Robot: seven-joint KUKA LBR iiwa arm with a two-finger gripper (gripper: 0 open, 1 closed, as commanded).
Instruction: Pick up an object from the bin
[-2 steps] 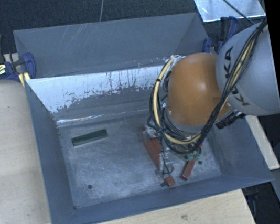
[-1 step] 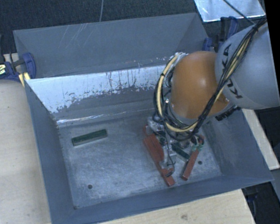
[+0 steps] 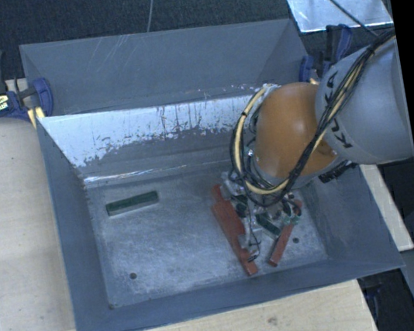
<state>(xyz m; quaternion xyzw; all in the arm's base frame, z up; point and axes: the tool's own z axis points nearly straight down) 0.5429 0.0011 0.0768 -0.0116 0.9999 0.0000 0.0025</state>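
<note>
A grey metal bin (image 3: pixel 79 245) is sitting with its sloped walls rising around a scuffed, speckled floor, and its far wall is showing dark streaks of wear. Toward the right end of that floor, a long reddish-brown strip (image 3: pixel 226 216) is lying flat. It is running from about the middle of the floor down toward the near wall, with its lower end lying close to the foot of that wall.

The gripper (image 3: pixel 259 231) is hanging low just beside this strip, on its right, down among the small cluster of things there. I cannot tell whether it is released or clenched, because its metal parts are blending with what is lying beneath. Just to the right of the gripper, a shorter reddish-brown piece (image 3: pixel 278 247) is lying tilted, its lower end pointing toward the lower end of the strip.

Above the gripper, the orange cover (image 3: pixel 284 132) on the wrist is looming over the bin's right side. Yellow and black cables (image 3: pixel 245 135) are looping round it, and the grey arm (image 3: pixel 371 110) is reaching in from the right.

Well apart from all this, at the far left of the floor, a dark green bar (image 3: pixel 132 204) is lying flat on its own. A tiny dark speck (image 3: pixel 133 275) is resting nearer the front-left corner.
</note>
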